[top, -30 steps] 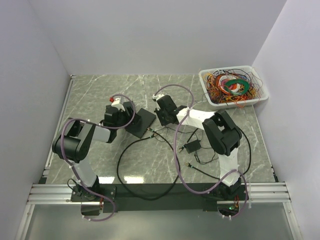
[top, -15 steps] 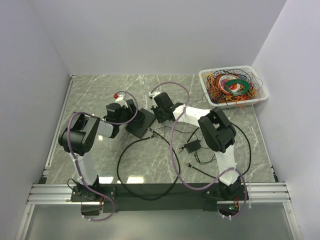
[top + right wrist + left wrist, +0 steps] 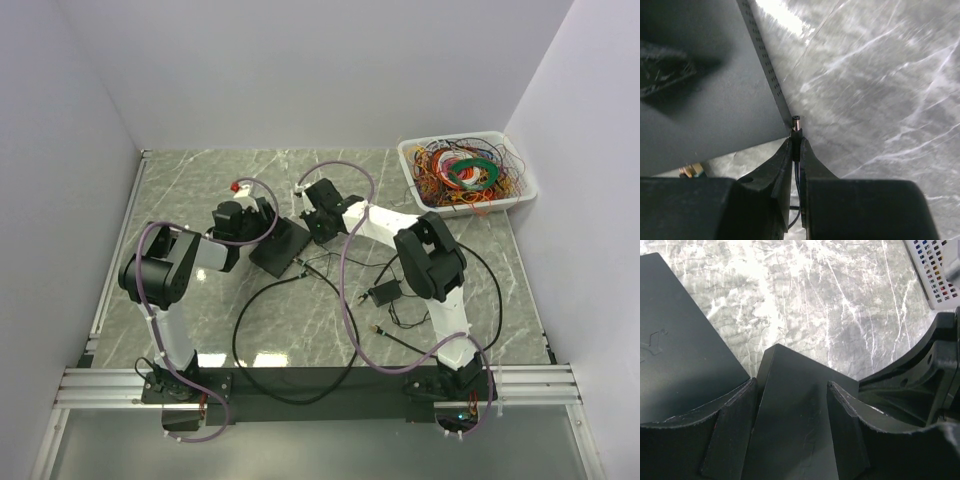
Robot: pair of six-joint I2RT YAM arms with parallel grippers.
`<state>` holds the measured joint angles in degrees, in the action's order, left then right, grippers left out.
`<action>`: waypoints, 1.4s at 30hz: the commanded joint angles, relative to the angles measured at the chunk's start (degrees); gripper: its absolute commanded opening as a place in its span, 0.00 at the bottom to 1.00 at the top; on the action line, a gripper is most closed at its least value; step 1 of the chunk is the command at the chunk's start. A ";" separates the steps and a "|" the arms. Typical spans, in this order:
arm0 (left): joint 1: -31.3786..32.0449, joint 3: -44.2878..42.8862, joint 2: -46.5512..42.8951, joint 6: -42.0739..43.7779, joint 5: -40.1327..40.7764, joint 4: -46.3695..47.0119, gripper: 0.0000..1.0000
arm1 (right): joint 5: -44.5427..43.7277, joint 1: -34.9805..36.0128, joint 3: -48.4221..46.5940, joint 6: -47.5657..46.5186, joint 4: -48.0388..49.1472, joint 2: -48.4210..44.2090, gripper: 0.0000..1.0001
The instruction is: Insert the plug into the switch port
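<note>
thin black barrel plug [image 3: 796,131], metal-ringed tip, pinched in the closed right hand [image 3: 796,143], just beside the black switch's [image 3: 705,100] perforated edge. left hand [image 3: 792,384] straddles the switch's corner, jaws apart; whether it grips, i cannot tell.

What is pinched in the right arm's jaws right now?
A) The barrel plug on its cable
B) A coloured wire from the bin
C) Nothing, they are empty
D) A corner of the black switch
A: the right wrist view shows the plug clamped between the closed right jaws, its metal tip sticking out just beside the perforated edge of the switch.
</note>
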<state>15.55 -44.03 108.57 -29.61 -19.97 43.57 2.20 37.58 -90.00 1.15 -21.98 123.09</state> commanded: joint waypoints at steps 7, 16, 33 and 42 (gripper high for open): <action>0.09 -2.64 0.67 0.86 -1.30 0.99 0.62 | 0.71 0.30 0.96 -0.27 -5.27 -2.41 0.00; 0.09 -2.90 1.11 0.87 -0.69 0.46 0.62 | 2.98 0.74 5.27 0.17 -3.78 -8.03 0.00; 0.09 -3.87 4.19 1.48 -2.18 0.46 0.61 | 5.10 0.91 -1.23 0.17 -4.65 -2.59 0.00; 0.09 -3.69 4.54 1.39 -2.01 0.73 0.61 | 3.61 0.65 -2.99 0.08 -5.80 0.04 0.00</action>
<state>15.55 -46.65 112.22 -29.17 -21.12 43.64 6.66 38.06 -90.87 1.56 -27.27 122.28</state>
